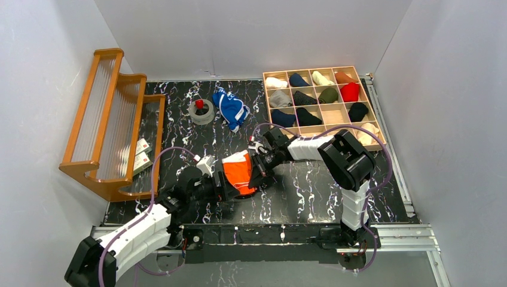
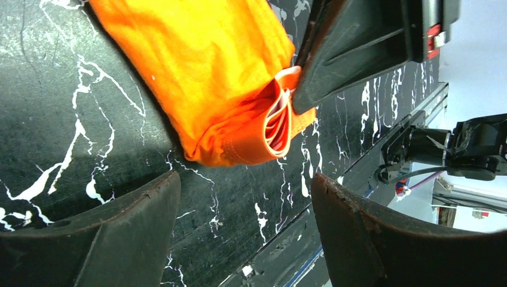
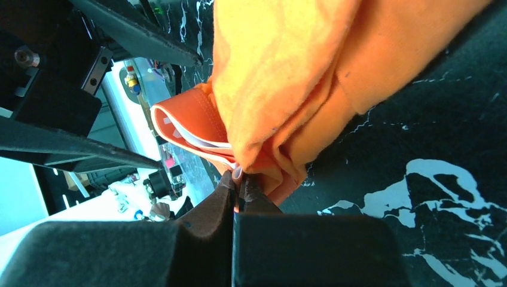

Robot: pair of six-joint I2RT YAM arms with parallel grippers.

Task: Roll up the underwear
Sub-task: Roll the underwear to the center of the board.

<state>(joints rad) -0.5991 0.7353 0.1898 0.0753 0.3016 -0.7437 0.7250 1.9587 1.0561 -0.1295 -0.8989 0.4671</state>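
The orange underwear (image 1: 238,172) lies folded into a bundle on the black marbled table, between my two grippers. My right gripper (image 3: 239,179) is shut on an edge of the orange underwear (image 3: 287,72), pinching a fold at the end where its white trim shows. My left gripper (image 2: 245,209) stands open just short of the orange underwear (image 2: 203,72), with only bare table between its fingers (image 2: 119,233). In the top view the left gripper (image 1: 224,190) is at the bundle's near-left side and the right gripper (image 1: 258,168) at its right. The blue underwear (image 1: 231,107) lies crumpled further back.
A wooden rack (image 1: 113,119) stands along the left, with small cartons (image 1: 142,155) at its foot. A tape roll (image 1: 202,111) with a red item in it sits by the blue underwear. A wooden compartment box (image 1: 323,101) holding several rolled garments is at the back right.
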